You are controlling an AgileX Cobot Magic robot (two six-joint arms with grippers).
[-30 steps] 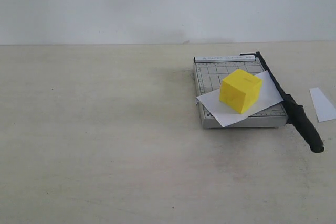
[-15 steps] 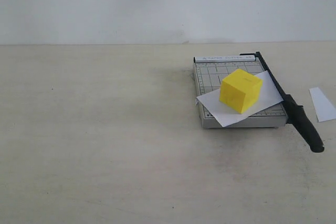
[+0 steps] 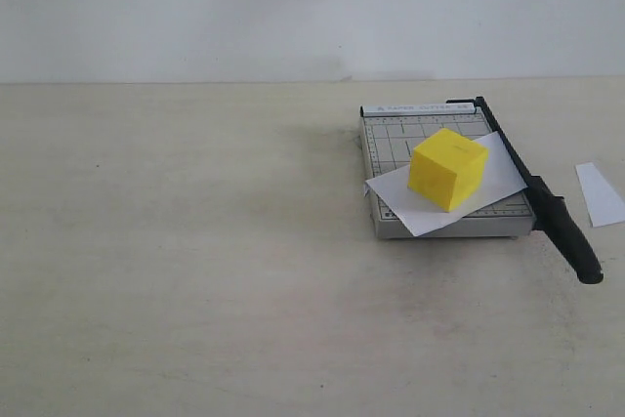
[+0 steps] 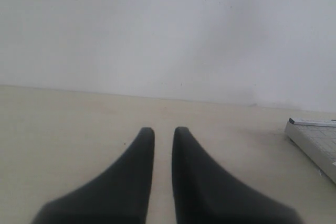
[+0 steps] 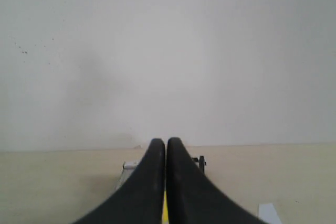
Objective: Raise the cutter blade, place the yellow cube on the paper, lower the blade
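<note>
Yellow cube (image 3: 446, 169) on paper (image 3: 504, 177), cutter blade (image 3: 562, 227) down

The worktop (image 3: 195, 271) is pale and matt, faintly streaked like laminate or painted wood, with dull grey smudges near the cutter base (image 3: 391, 144). That base looks like grey painted metal, matt, with a printed grid. The cutter blade (image 3: 566, 236) has a black, plastic-looking handle with a slight sheen. The yellow cube (image 3: 447, 169) is smooth, probably plastic. The paper (image 3: 498, 178) is thin, white and matt. The jaws of the left gripper (image 4: 164, 129) and right gripper (image 5: 166, 141) are smooth matt black.
</note>
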